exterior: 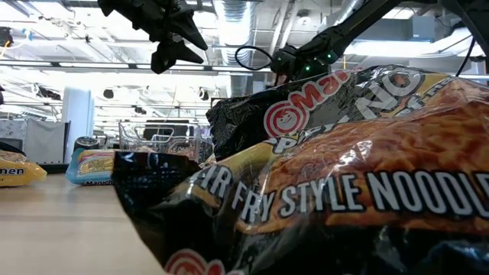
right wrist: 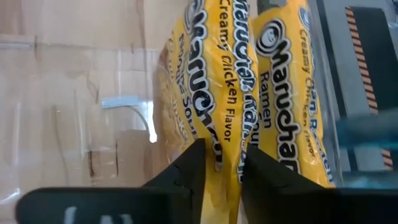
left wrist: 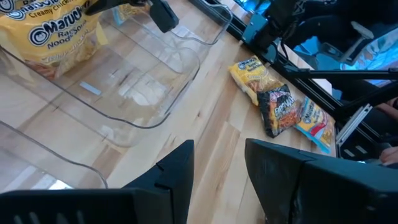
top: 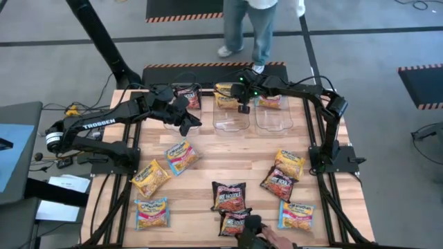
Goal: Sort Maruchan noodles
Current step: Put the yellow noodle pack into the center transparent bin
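Currently right pincer (right wrist: 219,163) hangs over the middle tub (top: 232,116), fingers parted slightly around a yellow packet (right wrist: 208,93). Left pincer (left wrist: 219,171) open, empty, beside it. Other packets (top: 228,196) lie scattered on the desk (top: 228,162). Risk: packet snags on a finger, lifts back out.

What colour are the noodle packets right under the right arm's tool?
Yellow, with dark lettering: the Creamy Chicken packets, clearest in the right wrist view.
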You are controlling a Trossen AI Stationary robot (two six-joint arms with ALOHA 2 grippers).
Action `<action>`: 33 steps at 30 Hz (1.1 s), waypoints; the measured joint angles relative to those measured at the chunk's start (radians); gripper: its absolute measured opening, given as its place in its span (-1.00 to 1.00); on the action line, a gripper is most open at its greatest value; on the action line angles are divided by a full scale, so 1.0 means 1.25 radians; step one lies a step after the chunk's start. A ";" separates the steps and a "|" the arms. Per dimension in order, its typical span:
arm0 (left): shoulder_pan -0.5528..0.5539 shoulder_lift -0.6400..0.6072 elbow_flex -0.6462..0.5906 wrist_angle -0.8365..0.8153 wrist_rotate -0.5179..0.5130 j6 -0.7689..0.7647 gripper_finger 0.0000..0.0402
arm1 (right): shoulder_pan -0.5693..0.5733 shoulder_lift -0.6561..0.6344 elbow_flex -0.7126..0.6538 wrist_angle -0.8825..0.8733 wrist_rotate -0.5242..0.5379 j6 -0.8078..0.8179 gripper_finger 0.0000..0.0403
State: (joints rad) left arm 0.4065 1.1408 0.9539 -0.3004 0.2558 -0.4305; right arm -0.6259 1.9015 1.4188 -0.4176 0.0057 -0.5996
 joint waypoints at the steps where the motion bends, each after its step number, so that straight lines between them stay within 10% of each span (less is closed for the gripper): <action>1: 0.000 0.000 0.000 0.000 0.000 0.000 -0.36 | -0.001 0.000 -0.001 -0.001 0.001 0.005 -0.41; 33: 0.000 0.000 0.000 -0.001 -0.010 0.000 -0.36 | 0.051 -0.039 -0.001 -0.020 0.083 0.042 -0.06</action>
State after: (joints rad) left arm 0.4067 1.1408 0.9539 -0.3019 0.2428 -0.4301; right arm -0.5620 1.8533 1.4181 -0.4428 0.1097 -0.5476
